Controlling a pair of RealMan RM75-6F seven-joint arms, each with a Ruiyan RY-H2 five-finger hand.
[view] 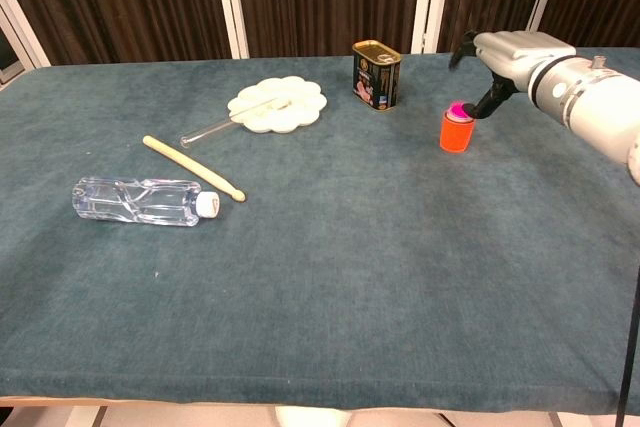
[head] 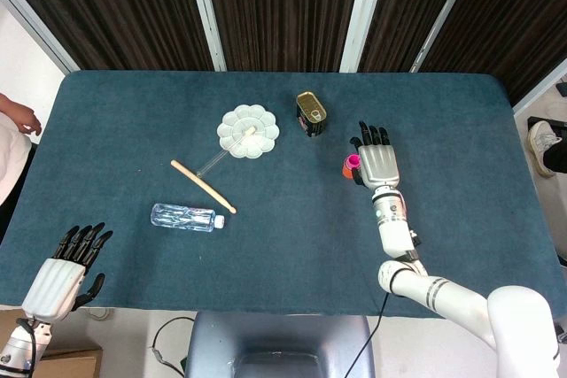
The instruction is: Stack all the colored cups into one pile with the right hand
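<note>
An orange cup (view: pixel 456 135) stands upright on the blue table (view: pixel 350 277) at the right, with a pink cup (view: pixel 460 111) nested inside it. In the head view this stack (head: pixel 351 165) shows just left of my right hand (head: pixel 376 163). That hand (view: pixel 505 55) hovers over and right of the stack with its fingers stretched out; its thumb reaches down to the pink rim. Nothing is gripped in it. My left hand (head: pixel 68 270) hangs off the table's front left corner, fingers spread and empty.
A tin can (view: pixel 376 74) stands behind and left of the stack. A white palette (view: pixel 278 105) with a glass rod (view: pixel 205 132), a wooden stick (view: pixel 193 167) and a lying plastic bottle (view: pixel 140 200) occupy the left half. A person (head: pixel 11 135) sits at the left edge.
</note>
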